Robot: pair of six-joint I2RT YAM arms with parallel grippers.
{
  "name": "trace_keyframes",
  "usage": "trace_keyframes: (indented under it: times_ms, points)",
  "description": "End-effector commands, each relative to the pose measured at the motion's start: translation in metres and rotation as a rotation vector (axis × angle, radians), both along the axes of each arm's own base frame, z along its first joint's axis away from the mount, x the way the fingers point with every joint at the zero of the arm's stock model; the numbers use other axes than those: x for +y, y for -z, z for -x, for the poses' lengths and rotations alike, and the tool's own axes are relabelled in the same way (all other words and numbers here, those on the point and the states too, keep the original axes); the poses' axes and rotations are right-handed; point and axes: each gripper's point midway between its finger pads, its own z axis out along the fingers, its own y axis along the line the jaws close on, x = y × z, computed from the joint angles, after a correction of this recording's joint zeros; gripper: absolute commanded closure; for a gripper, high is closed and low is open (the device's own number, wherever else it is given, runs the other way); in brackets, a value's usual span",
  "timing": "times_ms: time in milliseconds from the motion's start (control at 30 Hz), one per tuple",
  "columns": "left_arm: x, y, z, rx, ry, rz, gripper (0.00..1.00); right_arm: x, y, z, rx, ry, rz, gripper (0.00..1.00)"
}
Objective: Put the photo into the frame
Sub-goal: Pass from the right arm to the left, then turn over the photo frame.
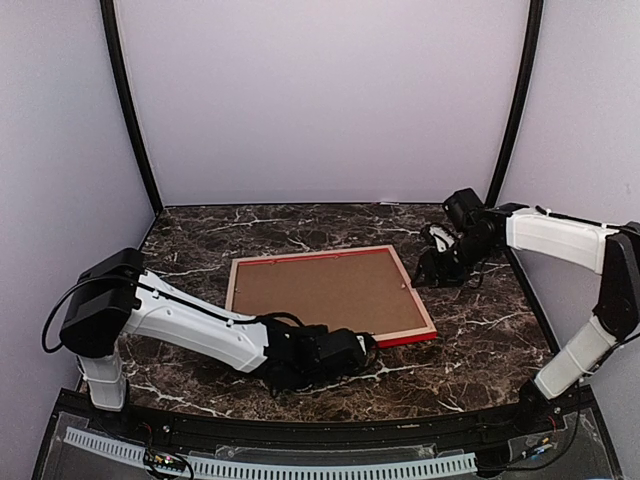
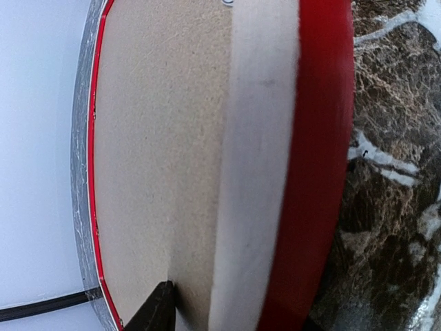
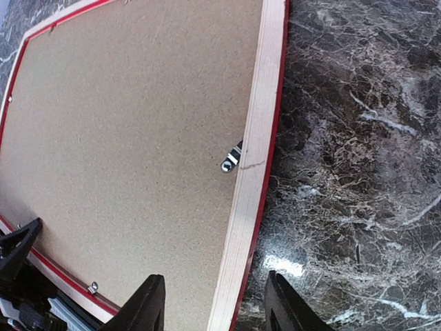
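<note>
The frame [image 1: 232, 288] lies face down in the middle of the table, pale wood back up, red edges showing. The plain brown backing board [image 1: 320, 290] fills it. The photo is not in view. My left gripper [image 1: 358, 348] is at the frame's near edge. In the left wrist view one finger [image 2: 160, 307] rests over the board [image 2: 158, 138] beside the rail [image 2: 262, 172], and the other finger is hidden. My right gripper [image 3: 212, 278] is open and straddles the frame's right rail [image 3: 255, 138] without touching it; it also shows in the top view [image 1: 428, 272].
The dark marble table [image 1: 480, 330] ends at white walls behind and to both sides. A small metal clip [image 3: 231, 160] sits on the board's edge by the right rail. The left arm's black cable loops at the near left [image 1: 60, 310].
</note>
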Motion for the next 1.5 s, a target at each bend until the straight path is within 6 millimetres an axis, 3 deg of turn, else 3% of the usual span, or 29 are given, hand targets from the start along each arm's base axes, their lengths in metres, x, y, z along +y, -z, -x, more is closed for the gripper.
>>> trace_keyframes:
  times_ms: [0, 333, 467, 633, 967, 1133, 1367, 1467]
  points:
    - [0.0, -0.044, 0.0, 0.011, -0.027, 0.108, 0.7, -0.003, -0.041, -0.011, -0.105, 0.025, -0.007, 0.48]
    - [-0.008, -0.125, 0.002, -0.007, 0.038, 0.199, 0.87, -0.01, -0.103, -0.029, -0.261, 0.055, -0.029, 0.4]
    - [-0.008, -0.146, 0.001, 0.014, 0.049, 0.221, 0.99, -0.013, -0.126, -0.036, -0.313, 0.065, -0.042, 0.4]
    - [-0.001, -0.169, -0.003, 0.051, 0.056, 0.263, 1.0, -0.016, -0.153, -0.042, -0.377, 0.075, -0.065, 0.39]
    - [0.024, -0.251, -0.015, 0.15, 0.071, 0.527, 1.0, -0.006, -0.176, -0.049, -0.455, 0.056, -0.141, 0.39]
    - [0.033, -0.277, -0.017, 0.203, 0.082, 0.62, 1.0, 0.002, -0.19, -0.049, -0.502, 0.028, -0.2, 0.39]
    - [0.056, -0.33, -0.034, 0.232, 0.047, 0.813, 1.0, 0.01, -0.186, -0.046, -0.509, -0.004, -0.246, 0.38]
    - [0.058, -0.358, -0.03, 0.272, 0.094, 0.893, 1.0, 0.012, -0.19, -0.044, -0.526, -0.021, -0.257, 0.36]
